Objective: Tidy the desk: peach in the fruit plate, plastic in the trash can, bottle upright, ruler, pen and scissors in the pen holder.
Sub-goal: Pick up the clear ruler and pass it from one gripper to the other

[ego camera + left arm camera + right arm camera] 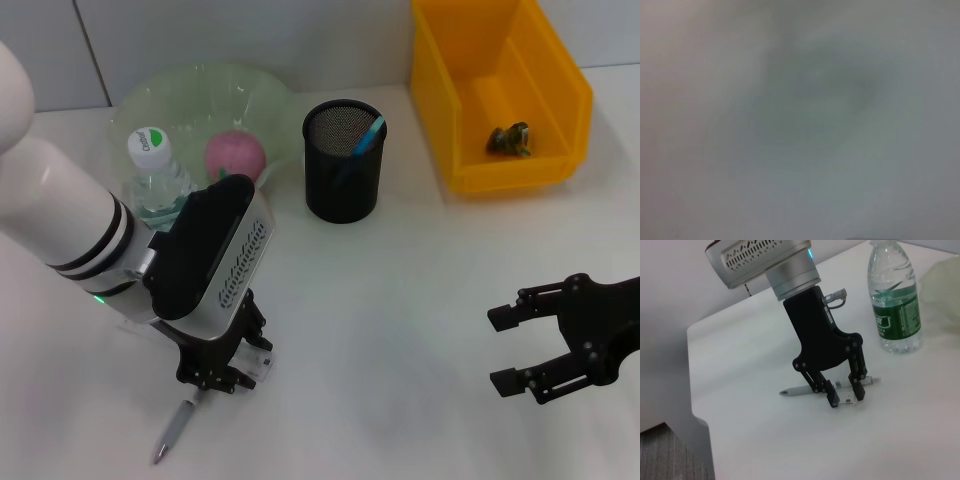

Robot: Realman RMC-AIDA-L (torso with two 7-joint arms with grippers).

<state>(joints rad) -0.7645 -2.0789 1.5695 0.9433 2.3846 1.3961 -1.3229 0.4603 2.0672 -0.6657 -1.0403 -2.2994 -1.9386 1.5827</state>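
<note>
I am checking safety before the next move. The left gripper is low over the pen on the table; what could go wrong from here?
1. The left gripper straddles one end of a clear object beside the pen, fingers open. An off-centre grasp may let the long free end tilt or slip.
2. The fingertips seem at table level; pressing lower could scrape it.
3. The upright bottle stands close beside the left arm; lifting toward the pen holder could knock it over.

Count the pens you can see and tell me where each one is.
2. One pen lies on the table, with the left gripper straddling a clear object beside it, fingers open. One blue pen stands in the pen holder; the mesh may hide others.
</note>
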